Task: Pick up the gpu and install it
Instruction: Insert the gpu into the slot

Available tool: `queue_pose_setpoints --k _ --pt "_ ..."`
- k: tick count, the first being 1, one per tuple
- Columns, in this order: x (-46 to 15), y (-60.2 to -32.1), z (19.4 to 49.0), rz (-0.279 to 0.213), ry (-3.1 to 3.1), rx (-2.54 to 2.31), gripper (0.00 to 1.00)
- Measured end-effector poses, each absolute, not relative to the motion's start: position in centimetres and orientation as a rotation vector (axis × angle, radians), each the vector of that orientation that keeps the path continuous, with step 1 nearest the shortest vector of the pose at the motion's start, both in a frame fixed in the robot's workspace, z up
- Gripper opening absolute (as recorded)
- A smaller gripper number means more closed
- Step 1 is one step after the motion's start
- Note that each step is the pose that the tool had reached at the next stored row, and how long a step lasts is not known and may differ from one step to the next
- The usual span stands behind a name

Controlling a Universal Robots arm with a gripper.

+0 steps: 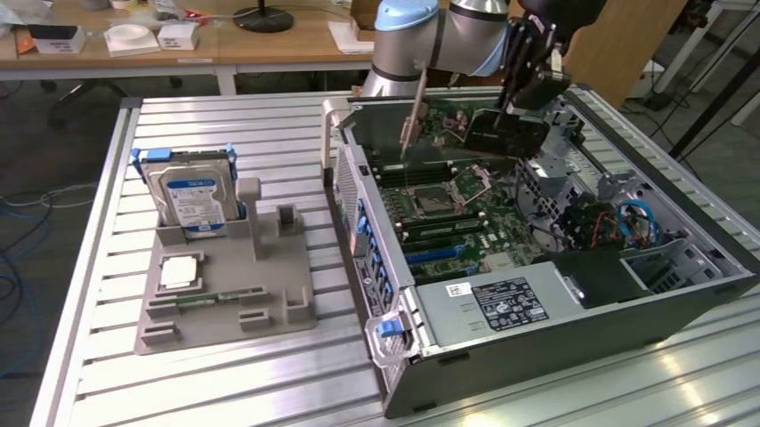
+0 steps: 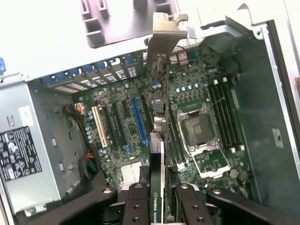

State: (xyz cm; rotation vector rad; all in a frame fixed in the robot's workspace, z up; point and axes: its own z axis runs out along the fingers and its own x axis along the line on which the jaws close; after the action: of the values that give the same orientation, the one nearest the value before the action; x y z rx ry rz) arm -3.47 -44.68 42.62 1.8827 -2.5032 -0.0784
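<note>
Black pincer (image 2: 157, 199), closest to the lens, is clamped on the thin black-and-green gpu card (image 2: 157, 154). You hold the card edge-on in the air above the green motherboard (image 2: 197, 89), inside the open grey computer case (image 1: 594, 356); it is not seated yet. Watch alignment: from the wrist view the card's edge seems to run beside the long blue slot (image 2: 139, 117), not over it, so a straight push could land the contacts on neighbouring components. Your grip sits at one end, so the card may pivot under load. Its silver end bracket (image 2: 165, 33) could snag the case's rear wall.
</note>
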Motion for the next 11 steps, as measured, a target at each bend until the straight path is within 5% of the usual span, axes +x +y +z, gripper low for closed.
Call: queue_pose_setpoints --k 11 --pt "-3.47 -44.68 42.62 -0.077 -2.386 2.025 0.26"
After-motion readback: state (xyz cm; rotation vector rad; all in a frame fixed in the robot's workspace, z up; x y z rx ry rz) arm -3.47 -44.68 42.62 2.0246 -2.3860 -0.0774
